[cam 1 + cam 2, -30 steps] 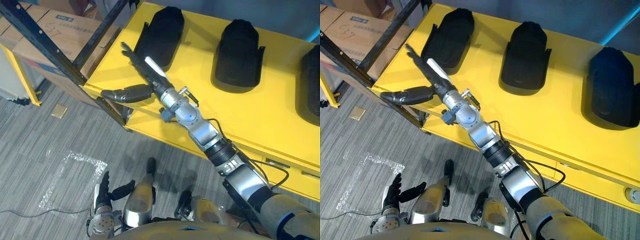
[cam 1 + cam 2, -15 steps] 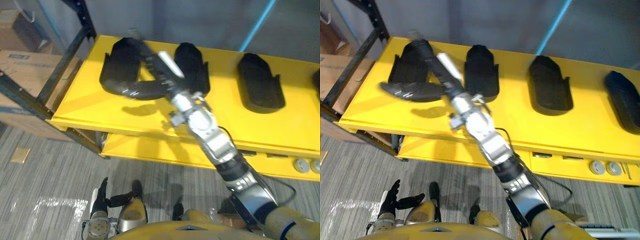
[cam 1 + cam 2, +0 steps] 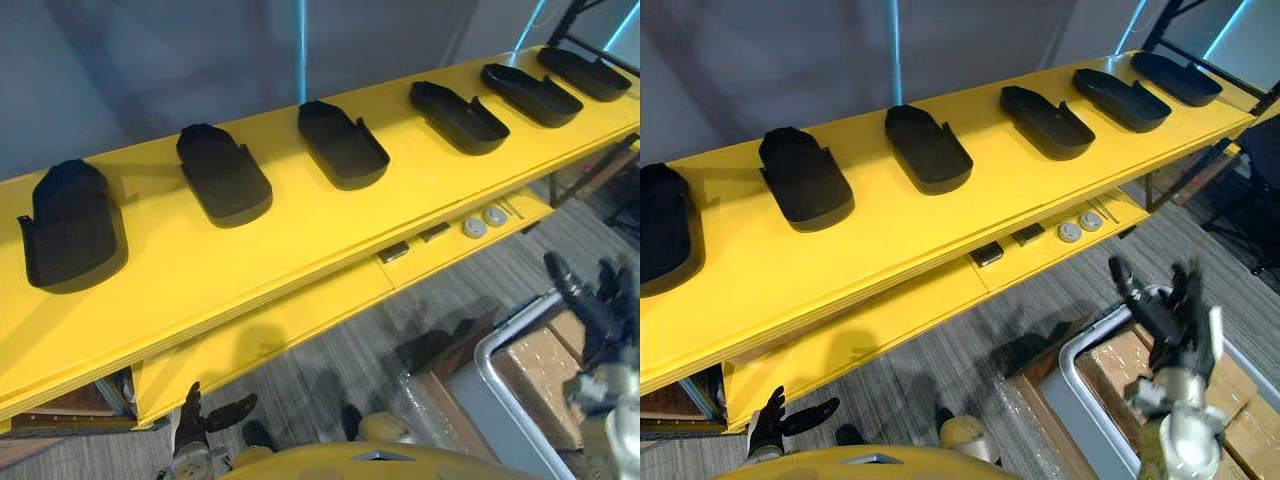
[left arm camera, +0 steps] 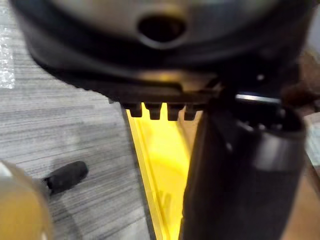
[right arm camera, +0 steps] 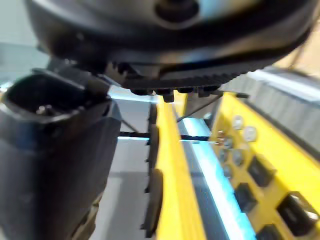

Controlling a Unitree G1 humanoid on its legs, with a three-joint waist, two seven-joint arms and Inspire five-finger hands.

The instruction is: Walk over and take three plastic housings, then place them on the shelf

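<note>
Plastic housings: six black plastic housings are sitting in a row on the yellow bench, running from the left edge of the frame up to the upper right corner, each apart from the next.
Leftmost housing: the leftmost housing is lying at the far left, hollow side up.
Rightmost housing: the rightmost housing is lying near the bench's far end, with its hollow side facing up.
Right hand: the right hand is hanging at the lower right of the frame, fingers straight and spread, touching none of the housings – it is well apart from the bench.
Left hand: the left hand is showing at the bottom left, fingers relaxed and thumb sticking out to the side, over the grey carpet.
Lower ledge: a yellow lower ledge is jutting out below the bench top, carrying two round fittings and small dark rectangular ones.
Grey bin: a grey bin is standing at the lower right – cardboard boxes are lying inside it, just under the right hand.
</note>
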